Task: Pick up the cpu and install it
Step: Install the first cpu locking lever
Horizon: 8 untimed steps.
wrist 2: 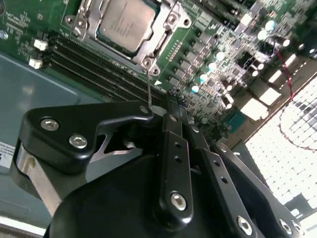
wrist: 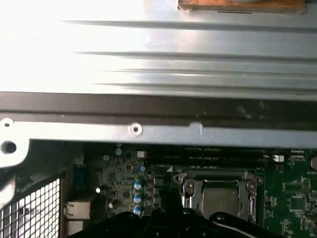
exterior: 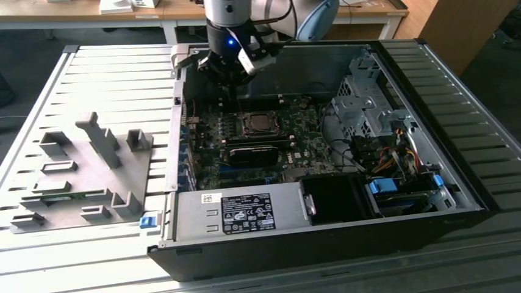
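Note:
The cpu (exterior: 260,124) lies flat in the metal-framed socket (exterior: 246,113) on the green motherboard inside the open computer case. Both wrist views show its silvery top (wrist 2: 124,20) (wrist: 221,201) with the socket frame (wrist 2: 163,39) around it. My gripper (exterior: 233,83) hangs above the board, just beyond the socket toward the case's rear wall. Its black fingers (wrist 2: 171,124) meet at the tips, so it is shut (wrist 2: 173,101), with nothing seen between them. A thin metal lever (wrist 2: 148,84) stands up from the socket corner right beside the fingertips.
A grey power-supply box (exterior: 236,213) fills the case's near side. A drive cage (exterior: 366,104) and coloured cables (exterior: 391,152) sit at the exterior view's right. Black memory slots (wrist 2: 99,69) run beside the socket. A grey fixture tray (exterior: 82,171) lies outside the case at the exterior view's left.

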Motion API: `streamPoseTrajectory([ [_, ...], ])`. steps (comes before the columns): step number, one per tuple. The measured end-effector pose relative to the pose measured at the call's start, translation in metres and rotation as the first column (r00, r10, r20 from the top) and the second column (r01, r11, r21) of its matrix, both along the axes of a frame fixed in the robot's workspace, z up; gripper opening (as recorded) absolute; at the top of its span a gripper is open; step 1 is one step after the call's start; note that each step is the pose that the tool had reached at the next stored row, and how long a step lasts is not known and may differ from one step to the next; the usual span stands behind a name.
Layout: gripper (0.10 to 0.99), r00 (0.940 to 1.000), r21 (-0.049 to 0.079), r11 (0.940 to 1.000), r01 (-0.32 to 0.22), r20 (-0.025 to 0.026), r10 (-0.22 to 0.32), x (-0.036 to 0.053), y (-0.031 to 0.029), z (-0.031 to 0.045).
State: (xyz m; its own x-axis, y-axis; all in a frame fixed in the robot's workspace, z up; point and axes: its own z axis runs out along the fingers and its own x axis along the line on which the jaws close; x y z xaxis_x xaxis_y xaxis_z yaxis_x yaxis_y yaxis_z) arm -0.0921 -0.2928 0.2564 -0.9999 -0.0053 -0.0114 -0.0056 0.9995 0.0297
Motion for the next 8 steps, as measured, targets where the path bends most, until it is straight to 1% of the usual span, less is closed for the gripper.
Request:
streamPoseTrajectory([
  [5,0.106,1.0,-0.001,1.0,0.0,-0.0001,0.0,0.0001,0.0027,-0.0012],
  [8,0.106,1.0,-0.006,1.0,0.0,0.0,0.0,0.0043,0.004,-0.0016],
])
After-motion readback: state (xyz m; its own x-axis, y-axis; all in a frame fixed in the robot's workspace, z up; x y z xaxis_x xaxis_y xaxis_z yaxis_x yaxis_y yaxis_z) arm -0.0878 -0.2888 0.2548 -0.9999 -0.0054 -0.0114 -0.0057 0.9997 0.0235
